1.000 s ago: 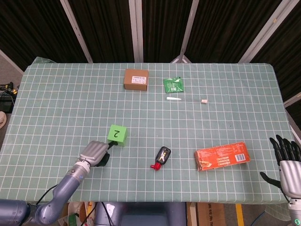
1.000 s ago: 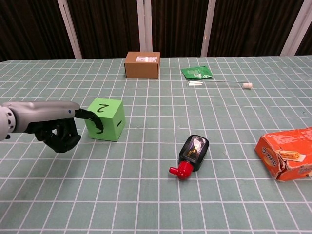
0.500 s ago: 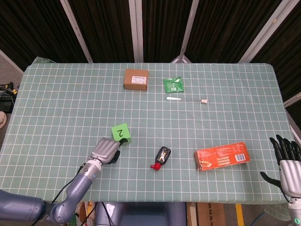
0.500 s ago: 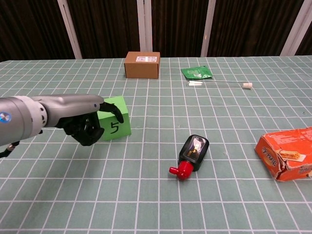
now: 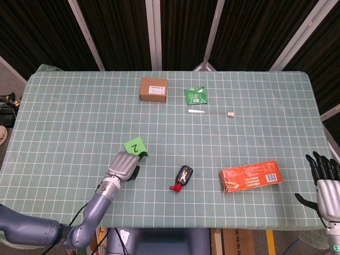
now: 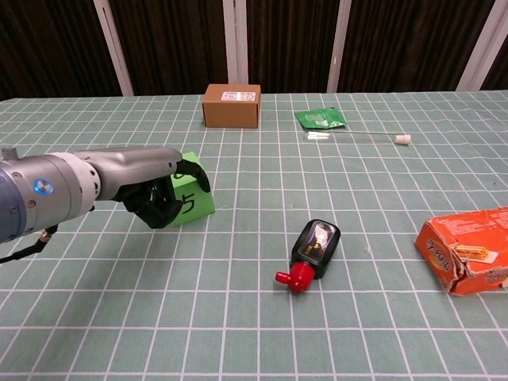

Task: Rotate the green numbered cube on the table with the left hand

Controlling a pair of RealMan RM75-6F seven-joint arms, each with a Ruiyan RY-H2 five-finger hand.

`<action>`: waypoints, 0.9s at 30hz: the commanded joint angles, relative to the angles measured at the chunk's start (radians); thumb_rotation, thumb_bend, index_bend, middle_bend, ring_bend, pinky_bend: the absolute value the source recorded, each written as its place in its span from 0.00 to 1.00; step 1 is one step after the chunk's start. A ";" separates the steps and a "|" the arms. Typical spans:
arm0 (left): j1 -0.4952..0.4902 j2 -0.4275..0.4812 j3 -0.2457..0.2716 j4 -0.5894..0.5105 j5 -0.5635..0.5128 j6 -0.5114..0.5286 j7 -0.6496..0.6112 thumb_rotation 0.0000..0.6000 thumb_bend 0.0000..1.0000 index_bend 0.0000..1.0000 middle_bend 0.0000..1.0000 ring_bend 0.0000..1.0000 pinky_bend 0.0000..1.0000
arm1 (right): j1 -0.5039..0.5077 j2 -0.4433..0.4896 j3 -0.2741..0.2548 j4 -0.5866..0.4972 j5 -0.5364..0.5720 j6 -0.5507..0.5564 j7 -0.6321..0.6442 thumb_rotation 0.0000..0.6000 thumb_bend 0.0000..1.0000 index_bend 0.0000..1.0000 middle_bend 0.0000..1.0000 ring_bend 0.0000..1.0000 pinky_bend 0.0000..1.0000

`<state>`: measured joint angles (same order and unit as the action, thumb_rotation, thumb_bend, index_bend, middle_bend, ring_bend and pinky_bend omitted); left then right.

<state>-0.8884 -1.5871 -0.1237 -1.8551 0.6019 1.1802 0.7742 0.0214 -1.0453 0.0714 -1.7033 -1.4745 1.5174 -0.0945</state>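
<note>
The green numbered cube sits on the checked table left of centre, its top showing a 2. In the chest view the cube shows a 5 on its near face. My left hand wraps the cube from its near-left side. Dark fingers curl against its front, and one reaches over its top right edge. The cube's left half is hidden behind the hand. My right hand hovers at the table's near right corner, fingers spread and nothing in it. The chest view does not show it.
A brown cardboard box and a green packet lie at the back. A white stick and a small plug lie in front of them. A black-and-red item and an orange carton lie near the front.
The left hand has swung right. The cube has turned on the table, bringing the 5 face to the front, and shifted slightly right and back.
</note>
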 commanded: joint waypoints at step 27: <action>-0.068 -0.130 -0.159 0.159 -0.181 0.149 0.131 1.00 0.78 0.22 0.81 0.58 0.50 | 0.016 -0.019 0.001 0.006 0.030 -0.034 -0.053 1.00 0.04 0.06 0.00 0.00 0.00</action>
<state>-0.9528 -1.7138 -0.2753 -1.7040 0.4301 1.3244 0.8976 0.0380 -1.0638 0.0723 -1.6974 -1.4449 1.4828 -0.1474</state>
